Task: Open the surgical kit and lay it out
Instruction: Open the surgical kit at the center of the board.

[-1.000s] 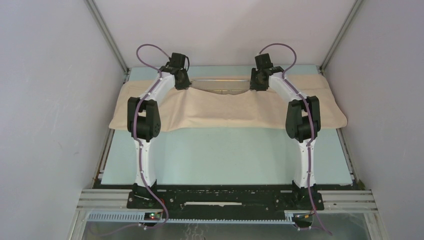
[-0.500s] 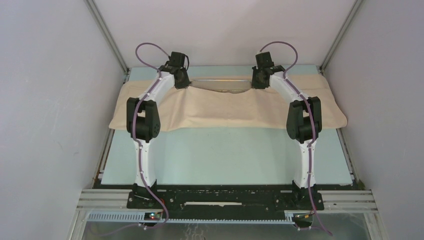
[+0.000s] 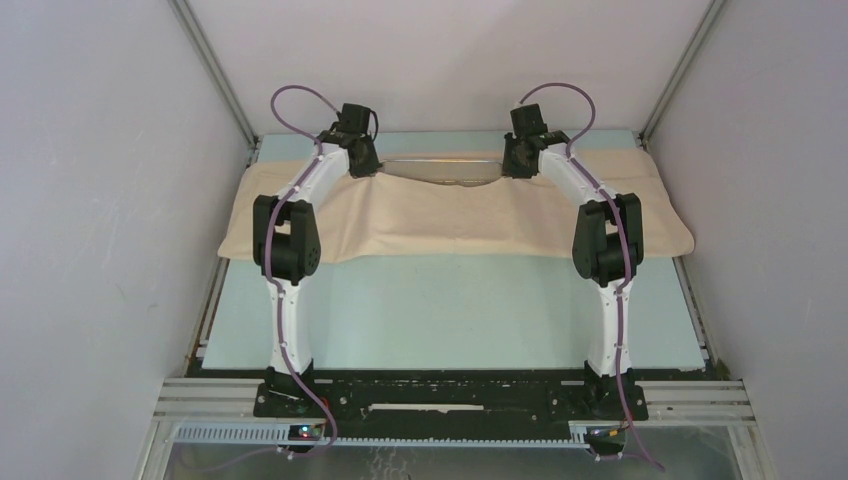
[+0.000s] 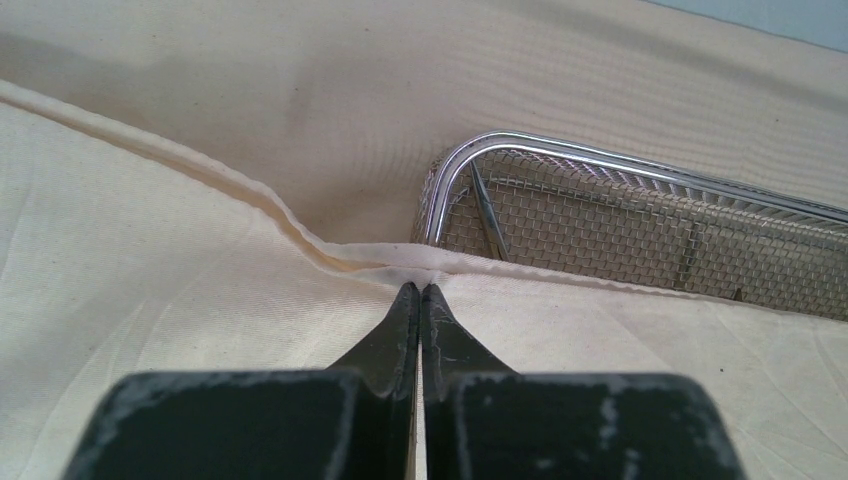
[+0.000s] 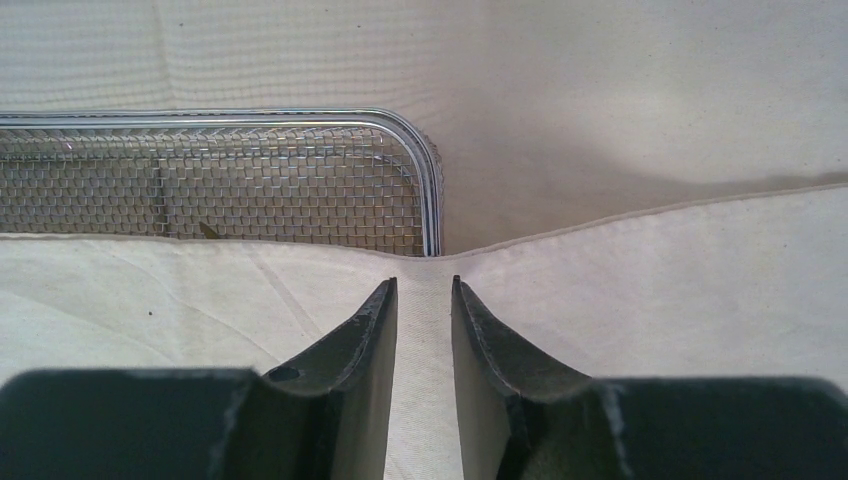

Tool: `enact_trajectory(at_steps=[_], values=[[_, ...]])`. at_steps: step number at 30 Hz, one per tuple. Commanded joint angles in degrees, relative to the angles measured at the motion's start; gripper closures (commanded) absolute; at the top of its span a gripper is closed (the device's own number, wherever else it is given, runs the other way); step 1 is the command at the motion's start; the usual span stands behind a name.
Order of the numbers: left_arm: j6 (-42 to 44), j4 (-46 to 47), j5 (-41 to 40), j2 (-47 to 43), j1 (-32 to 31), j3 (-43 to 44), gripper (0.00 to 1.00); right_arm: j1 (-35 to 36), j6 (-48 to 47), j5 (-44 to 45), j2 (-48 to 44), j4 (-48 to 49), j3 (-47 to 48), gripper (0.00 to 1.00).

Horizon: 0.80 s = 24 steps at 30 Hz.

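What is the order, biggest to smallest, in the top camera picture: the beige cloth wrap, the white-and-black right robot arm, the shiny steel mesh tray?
1. beige cloth wrap
2. white-and-black right robot arm
3. shiny steel mesh tray, but only a strip shows; cloth hides the rest.

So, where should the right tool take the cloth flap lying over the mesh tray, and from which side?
Best the hemmed edge of the cloth flap, where it crosses the corner of the mesh tray. Come from the near side, over the flap: the open right tool points there, and the rim seems to hold the hem up.
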Motion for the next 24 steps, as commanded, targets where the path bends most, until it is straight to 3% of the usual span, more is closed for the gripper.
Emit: enact_trajectory(at_steps=[1,12,24], values=[[1.13,2.56,-0.73,-3.79,-0.41,-0.66,1.00,-0.06,0.03,0.91,-0.51,0.34,1.33,0.66],[1.07,2.51,-0.79,-3.88,-0.41,-0.63,1.00,0.09,-0.04,1.01,1.51,-0.64,2.67,0.66],[1.05,2.48,-0.90,-4.02,-0.41,-0.94,1.00,-0.26,1.07,1.08,-1.13,1.50,0.97,0.73]])
